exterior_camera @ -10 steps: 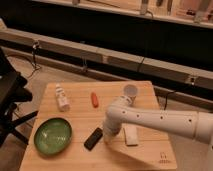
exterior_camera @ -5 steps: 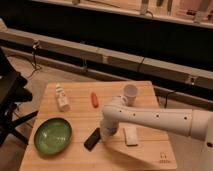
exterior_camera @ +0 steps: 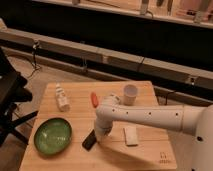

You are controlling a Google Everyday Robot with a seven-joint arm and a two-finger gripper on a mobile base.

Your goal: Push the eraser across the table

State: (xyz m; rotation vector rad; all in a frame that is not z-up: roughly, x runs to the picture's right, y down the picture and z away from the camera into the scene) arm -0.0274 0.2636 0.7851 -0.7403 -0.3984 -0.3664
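The eraser (exterior_camera: 89,139) is a flat black oblong block lying at an angle on the light wooden table (exterior_camera: 75,155), just right of the green bowl (exterior_camera: 52,135). My white arm reaches in from the right. My gripper (exterior_camera: 98,135) points down at the eraser's right upper end and seems to touch it. The fingers are hidden under the wrist.
A pale whitish block (exterior_camera: 130,135) lies right of the gripper. A white cup (exterior_camera: 130,94) and an orange-red carrot-like item (exterior_camera: 94,99) sit at the back. A small white bottle (exterior_camera: 62,97) lies at the back left. A dark logo (exterior_camera: 162,159) marks the front right corner. A black chair (exterior_camera: 10,95) stands left.
The arm has shifted slightly left toward the eraser. The eraser has slid slightly left.
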